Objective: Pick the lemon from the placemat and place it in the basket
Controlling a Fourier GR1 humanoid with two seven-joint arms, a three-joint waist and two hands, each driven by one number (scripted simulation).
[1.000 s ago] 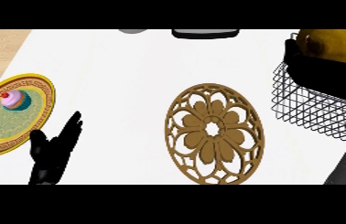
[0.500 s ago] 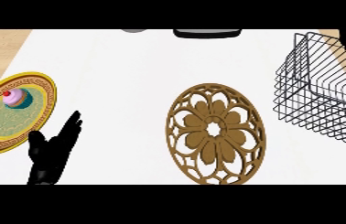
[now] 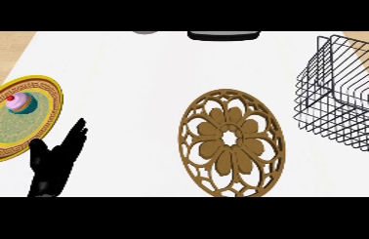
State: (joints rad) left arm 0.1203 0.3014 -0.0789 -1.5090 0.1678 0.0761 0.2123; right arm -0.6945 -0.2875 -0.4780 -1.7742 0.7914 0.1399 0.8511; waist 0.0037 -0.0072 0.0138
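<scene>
Your left hand [image 3: 52, 162] rests spread at the lower left, near the plate [image 3: 45, 94]; placemat [image 3: 232, 143] bare, wire basket [image 3: 333, 94] at right.

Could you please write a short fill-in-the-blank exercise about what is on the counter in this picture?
1. The brown round placemat has a cut-out pattern shaped like a ____.
2. The wire basket stands at the ____ side of the view.
3. A small pink cupcake sits on the ____ with the yellow rim.
4. The left hand shows at the lower left with its fingers ____.

Missing words: flower; right; plate; straight
</scene>
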